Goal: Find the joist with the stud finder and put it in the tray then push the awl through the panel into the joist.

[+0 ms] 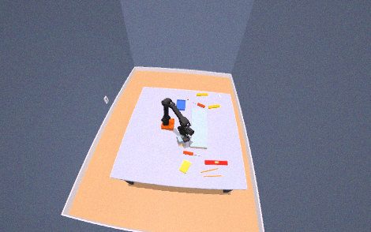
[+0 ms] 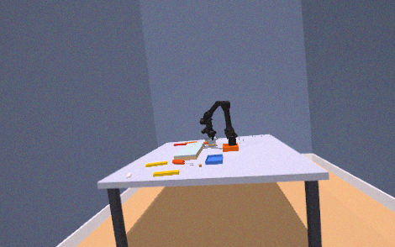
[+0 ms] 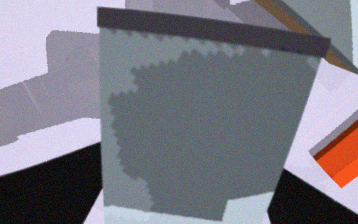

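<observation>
My gripper [image 1: 186,139] [image 2: 212,138] [image 3: 188,160] is clamped on the stud finder [image 1: 180,139] [image 2: 211,142] [image 3: 205,120], a pale gray block with a dark top edge, filling mid-frame in the wrist view between my black fingers. Arm [image 1: 176,110] [image 2: 228,119] is bent high at the elbow, forearm running down to lower right in the top view, gripper pointing down just beside the pale floor panel [image 1: 199,128] [image 2: 189,150] [image 3: 330,20], near its lower left. So the stud finder is in my grip, outside the tray. Orange base [image 1: 167,127] [image 2: 230,148] is left of the panel. Blue tray [image 1: 181,105] [image 2: 214,159] is upper center from the top, its blue floor showing. One red-handled tool [image 1: 188,153] lies below the panel, another red-handled tool [image 1: 200,105] [image 2: 178,161] above it; can't tell which is the awl. Yellow block [image 1: 185,166] lower center, red level [image 1: 216,162] lower right.
</observation>
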Action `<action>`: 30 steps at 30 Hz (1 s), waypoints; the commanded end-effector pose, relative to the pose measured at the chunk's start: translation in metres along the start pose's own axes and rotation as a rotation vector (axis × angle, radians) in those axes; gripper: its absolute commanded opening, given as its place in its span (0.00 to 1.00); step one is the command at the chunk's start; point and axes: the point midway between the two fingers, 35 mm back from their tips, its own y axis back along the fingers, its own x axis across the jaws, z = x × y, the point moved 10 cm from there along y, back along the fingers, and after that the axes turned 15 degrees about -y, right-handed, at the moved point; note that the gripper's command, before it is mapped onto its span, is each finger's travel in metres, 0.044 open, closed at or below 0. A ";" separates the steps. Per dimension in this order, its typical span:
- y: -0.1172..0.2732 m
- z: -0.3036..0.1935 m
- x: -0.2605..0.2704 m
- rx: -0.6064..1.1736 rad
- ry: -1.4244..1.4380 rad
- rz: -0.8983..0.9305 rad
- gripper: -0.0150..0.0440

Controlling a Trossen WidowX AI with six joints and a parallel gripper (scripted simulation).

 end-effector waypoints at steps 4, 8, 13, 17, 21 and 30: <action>0.001 -0.001 0.005 -0.009 -0.004 -0.045 0.25; 0.001 -0.002 0.008 -0.014 -0.006 -0.065 0.25; 0.001 -0.003 0.012 -0.021 -0.008 -0.089 0.25; 0.000 -0.003 0.014 -0.026 -0.010 -0.108 0.25; 0.000 -0.004 0.017 -0.032 -0.012 -0.127 0.25; -0.001 -0.006 0.024 -0.046 -0.017 -0.170 0.25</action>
